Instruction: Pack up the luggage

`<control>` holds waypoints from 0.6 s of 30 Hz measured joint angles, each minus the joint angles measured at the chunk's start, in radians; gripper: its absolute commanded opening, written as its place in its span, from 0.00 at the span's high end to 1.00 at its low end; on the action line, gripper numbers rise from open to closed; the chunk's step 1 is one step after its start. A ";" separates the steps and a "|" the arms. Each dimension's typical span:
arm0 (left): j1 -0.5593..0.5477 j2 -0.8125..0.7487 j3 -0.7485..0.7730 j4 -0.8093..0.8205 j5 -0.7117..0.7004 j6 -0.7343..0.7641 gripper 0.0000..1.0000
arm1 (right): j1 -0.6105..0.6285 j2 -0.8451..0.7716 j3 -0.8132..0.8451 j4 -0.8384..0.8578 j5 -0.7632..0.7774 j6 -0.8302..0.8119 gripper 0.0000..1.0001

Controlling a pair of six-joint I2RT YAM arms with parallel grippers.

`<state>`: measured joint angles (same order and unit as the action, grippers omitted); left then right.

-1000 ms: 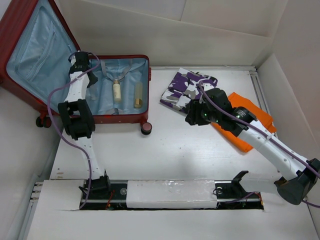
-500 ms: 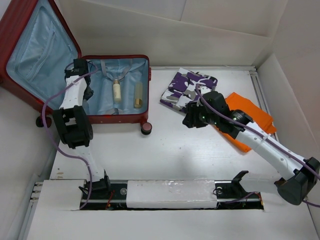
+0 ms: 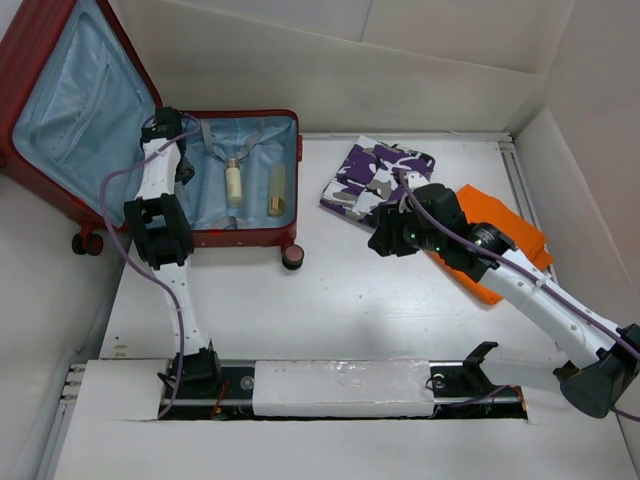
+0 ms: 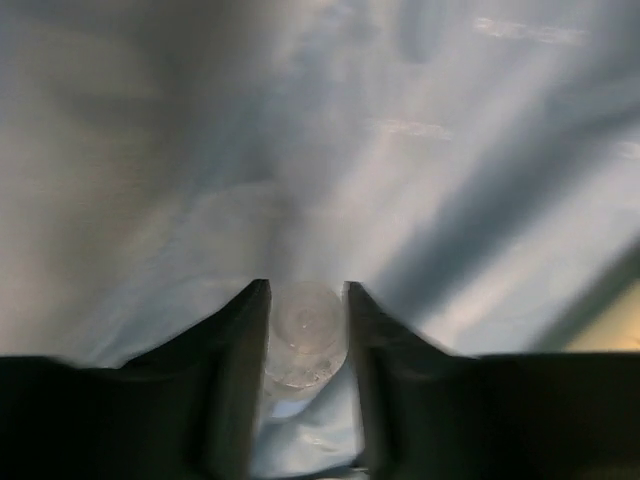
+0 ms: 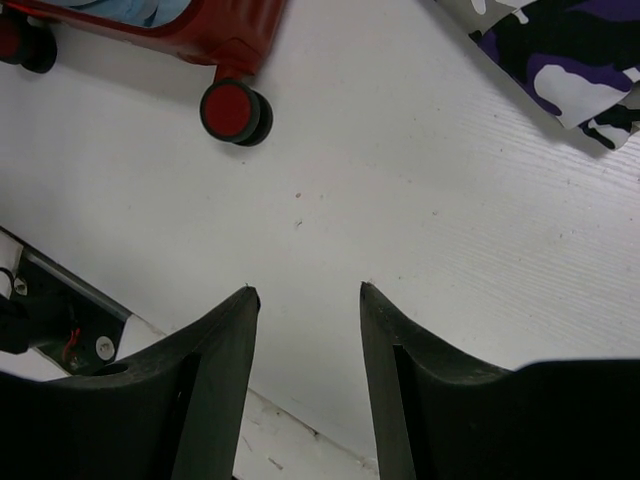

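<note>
Top external view: you have the luggage [image 3: 262, 236] lying open at the 10 o'clock corner of the table [image 3: 330, 310], lid [image 3: 40, 70] propped up toward 11 o'clock, blue-lined base flat. Inside the base a cream bottle [image 3: 233, 183] and a yellowish tube [image 3: 276, 190] lie side by side, apart from each other. Your left gripper [image 3: 163, 125] is down inside the base at its 10 o'clock end, near the hinge line. Left wrist view, blurred: the jaws are part open and opening, a clear round-topped container [image 4: 305, 335] showing between them, blue lining [image 4: 420, 150] behind. Your right gripper [image 3: 383, 238] hangs over bare table near centre, between the luggage's red wheel [image 3: 293, 257] at its 9 o'clock and a purple camouflage garment [image 3: 375, 175] at its 12 o'clock. An orange cloth [image 3: 515, 240] lies at the table's 3 o'clock, partly under the right arm. Right wrist view: the jaws are released, spread wide with nothing between them, only white tabletop below; the wheel shows at 11 o'clock and the garment's edge at 1 o'clock.
</note>
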<state>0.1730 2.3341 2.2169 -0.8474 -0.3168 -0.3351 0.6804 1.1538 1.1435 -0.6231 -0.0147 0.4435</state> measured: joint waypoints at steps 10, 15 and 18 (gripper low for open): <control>-0.012 -0.063 -0.001 0.070 0.220 -0.033 0.37 | 0.000 0.006 0.005 -0.021 0.008 0.002 0.49; -0.050 -0.270 -0.047 0.109 0.271 -0.034 0.40 | 0.000 0.038 0.034 -0.023 0.031 0.002 0.55; -0.139 -0.421 -0.086 0.132 0.260 -0.048 0.41 | -0.006 0.045 0.069 -0.037 0.079 0.008 0.56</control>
<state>0.0338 1.9133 2.1311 -0.7158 -0.0570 -0.3836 0.6743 1.1992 1.2129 -0.6601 0.0639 0.4519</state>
